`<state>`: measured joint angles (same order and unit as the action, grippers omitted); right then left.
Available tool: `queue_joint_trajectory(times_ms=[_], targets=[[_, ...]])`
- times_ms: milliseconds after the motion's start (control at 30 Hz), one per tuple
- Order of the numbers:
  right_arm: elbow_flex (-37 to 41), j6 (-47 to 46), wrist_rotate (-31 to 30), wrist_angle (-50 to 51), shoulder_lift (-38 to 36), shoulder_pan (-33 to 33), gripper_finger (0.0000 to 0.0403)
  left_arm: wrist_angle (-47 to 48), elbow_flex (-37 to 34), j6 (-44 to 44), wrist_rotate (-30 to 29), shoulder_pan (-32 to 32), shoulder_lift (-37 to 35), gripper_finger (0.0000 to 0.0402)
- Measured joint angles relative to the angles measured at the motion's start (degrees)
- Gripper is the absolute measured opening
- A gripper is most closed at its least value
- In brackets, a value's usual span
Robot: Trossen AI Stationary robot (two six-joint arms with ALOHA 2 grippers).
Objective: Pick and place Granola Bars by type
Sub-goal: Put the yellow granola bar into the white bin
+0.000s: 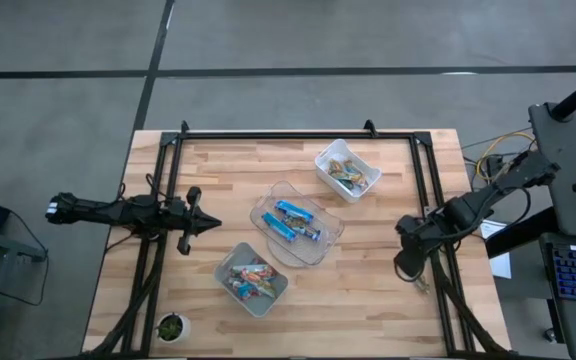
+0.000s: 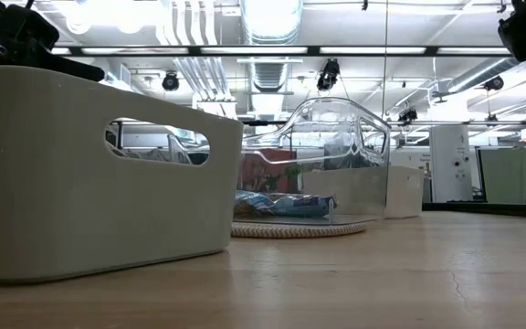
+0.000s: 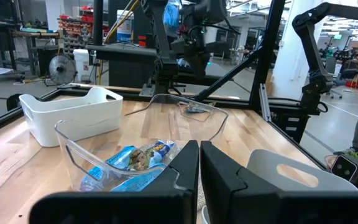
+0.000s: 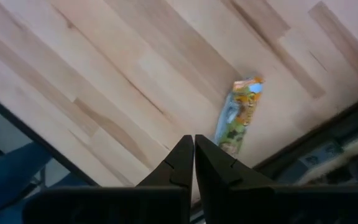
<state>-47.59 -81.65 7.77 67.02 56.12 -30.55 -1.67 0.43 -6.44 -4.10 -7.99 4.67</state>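
Granola bars lie sorted in three bins. Greenish-brown ones fill the white bin (image 1: 348,170) at the far right, blue ones the clear bin (image 1: 296,222) in the middle, and red-orange ones the pale bin (image 1: 252,279) nearer the front. One loose greenish bar (image 4: 238,115) lies flat on the wood by the right rail (image 1: 423,286). My right gripper (image 4: 193,142) points down beside this bar, shut and empty (image 1: 405,268). My left gripper (image 1: 211,226) waits at the table's left, level and shut, facing the clear bin (image 3: 199,152).
A black frame (image 1: 298,133) runs along the table's far, left and right edges. A small potted plant (image 1: 172,327) stands at the near left corner. The clear bin sits on a round mat (image 2: 290,230). Bare wood lies between the bins and the right rail.
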Motion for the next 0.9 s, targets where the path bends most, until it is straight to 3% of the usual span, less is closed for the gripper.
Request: queue_joint_trajectory(times_ms=[600,900], targets=[[2.88,-1.37,0.15,-2.72,9.75,-3.48,0.0009,0.00,0.00,0.00,0.01,0.01,-0.01,0.0000],[1.96,6.18,4.80,-2.82,15.76,-1.39,0.0009,0.00,-0.02,0.00,0.00,0.02,-0.02,0.0000]])
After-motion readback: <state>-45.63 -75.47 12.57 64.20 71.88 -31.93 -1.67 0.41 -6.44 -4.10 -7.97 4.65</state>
